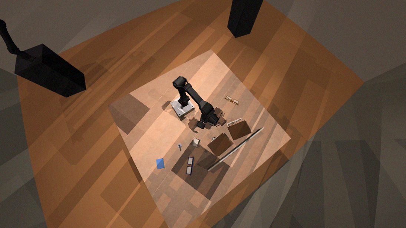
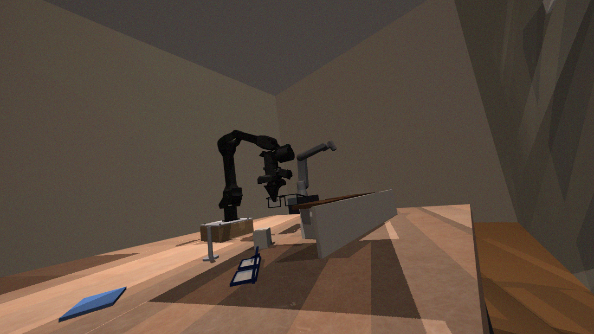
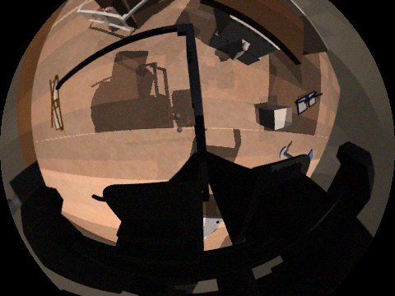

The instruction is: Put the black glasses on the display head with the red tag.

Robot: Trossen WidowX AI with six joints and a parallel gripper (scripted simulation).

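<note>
My gripper (image 2: pixel 274 200) (image 3: pixel 200 156) is shut on the front frame of the black glasses (image 2: pixel 274 206) (image 3: pixel 197 94) and holds them above the table. One temple curves off to the left in the wrist view; the other is mostly hidden behind a finger. A brown-topped display head (image 1: pixel 219 144) stands beyond the gripper; its pale nose (image 3: pixel 245 44) shows in the wrist view. The other brown-topped head (image 1: pixel 239 130) stands beside it, with white glasses (image 1: pixel 234 121) (image 3: pixel 123 17) at its front. I cannot make out the red tag in any view.
A long pale panel (image 1: pixel 235 149) (image 2: pixel 352 224) stands behind the heads. A pale block (image 1: pixel 196 142) (image 2: pixel 261 238) (image 3: pixel 281 117), a grey post (image 2: pixel 209 245), blue glasses (image 1: pixel 192 166) (image 2: pixel 256 269) and a blue plate (image 1: pixel 160 163) (image 2: pixel 95 303) are on one side. Brown glasses (image 1: pixel 231 100) lie opposite.
</note>
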